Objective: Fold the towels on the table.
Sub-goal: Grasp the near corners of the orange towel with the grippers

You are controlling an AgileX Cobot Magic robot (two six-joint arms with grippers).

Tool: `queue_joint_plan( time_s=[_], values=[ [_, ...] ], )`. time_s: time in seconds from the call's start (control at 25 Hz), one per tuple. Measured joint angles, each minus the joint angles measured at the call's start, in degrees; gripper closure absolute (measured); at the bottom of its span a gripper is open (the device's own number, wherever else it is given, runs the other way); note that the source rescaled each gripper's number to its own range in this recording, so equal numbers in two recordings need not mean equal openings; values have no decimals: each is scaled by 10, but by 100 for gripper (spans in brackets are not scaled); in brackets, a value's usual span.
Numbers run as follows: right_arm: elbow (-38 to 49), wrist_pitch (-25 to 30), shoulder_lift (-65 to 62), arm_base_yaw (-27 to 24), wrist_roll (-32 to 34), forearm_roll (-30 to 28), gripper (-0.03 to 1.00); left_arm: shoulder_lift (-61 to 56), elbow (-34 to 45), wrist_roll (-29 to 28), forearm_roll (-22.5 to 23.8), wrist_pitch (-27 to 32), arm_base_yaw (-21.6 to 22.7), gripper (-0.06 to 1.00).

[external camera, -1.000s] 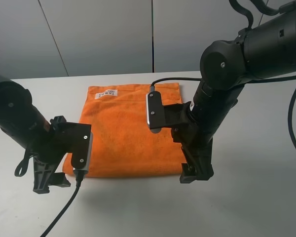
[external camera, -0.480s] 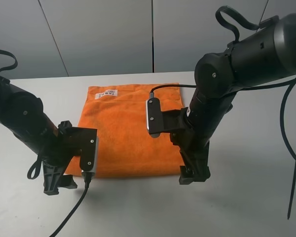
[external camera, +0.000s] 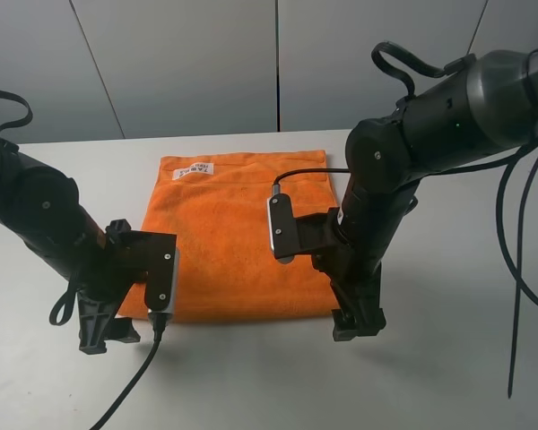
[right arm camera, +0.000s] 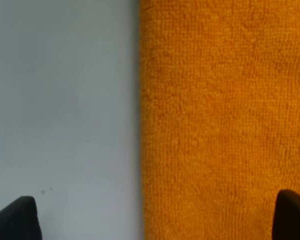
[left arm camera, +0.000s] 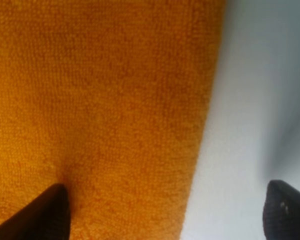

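Observation:
The orange towel (external camera: 238, 233) lies flat on the white table (external camera: 457, 358), with its white label (external camera: 195, 167) at the far left corner. My left gripper (external camera: 103, 333) is down at the towel's near left corner. In the left wrist view it (left arm camera: 165, 215) is open, one fingertip (left arm camera: 50, 212) on the towel (left arm camera: 100, 100) and the other over the bare table (left arm camera: 250, 100). My right gripper (external camera: 357, 324) is down at the near right corner. In the right wrist view it (right arm camera: 155, 220) is open and straddles the towel's (right arm camera: 225, 110) side edge.
Black cables trail from both arms, one over the table's front (external camera: 130, 381) and one at the right (external camera: 520, 296). A grey panelled wall (external camera: 206, 63) stands behind the table. Bare tabletop lies in front of and beside the towel.
My left gripper has moved right, closer to the towel's near left corner, then held still. My right arm has sunk lower and its gripper has come down slightly at the near right corner.

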Motion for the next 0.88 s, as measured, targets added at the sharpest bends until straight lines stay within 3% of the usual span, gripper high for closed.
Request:
queue_joint_plan(
  time_s=[0.4,0.88],
  values=[
    [1,-15,12,0,1,-29,-3,0,18,0,26,-25,0,-6],
    [1,-44,26,0,2,-70,-3,0,19,-1,26,-30,0,-6]
  ],
)
